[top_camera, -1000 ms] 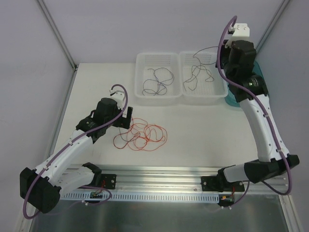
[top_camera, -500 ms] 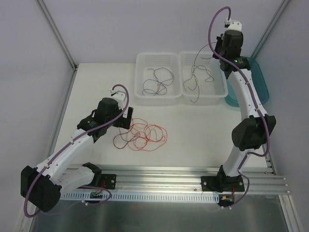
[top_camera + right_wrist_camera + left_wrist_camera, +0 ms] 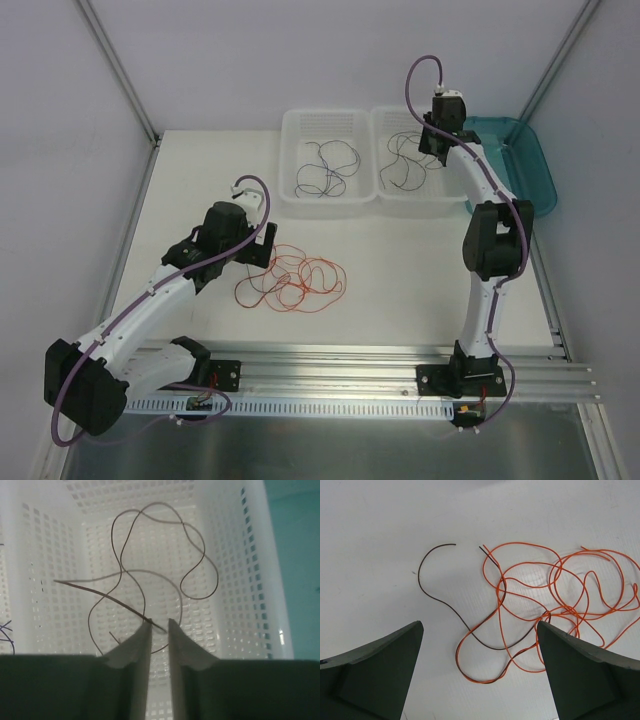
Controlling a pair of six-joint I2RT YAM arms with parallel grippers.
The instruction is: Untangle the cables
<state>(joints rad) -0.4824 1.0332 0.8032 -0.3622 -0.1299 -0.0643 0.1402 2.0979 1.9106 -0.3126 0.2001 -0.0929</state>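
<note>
A tangle of red/orange cables (image 3: 295,282) lies on the white table in front of the left arm. In the left wrist view the orange loops (image 3: 555,605) are crossed by one dark cable (image 3: 427,590). My left gripper (image 3: 258,243) hovers at the tangle's left edge, open wide and empty (image 3: 480,625). My right gripper (image 3: 432,140) reaches down over the right white basket (image 3: 420,208). Its jaws (image 3: 160,622) stand a narrow gap apart. A dark cable (image 3: 150,545) lies looped in that basket, one end at the fingertips.
A second white basket (image 3: 320,115) to the left holds another dark cable (image 3: 325,170). A teal tray (image 3: 520,160) stands right of the baskets. The metal rail with the arm bases (image 3: 330,365) runs along the near edge.
My right arm has swung left and down from high above the teal tray to the right basket. The dark cable that hung from it now lies in the basket. The left arm has not moved.
</note>
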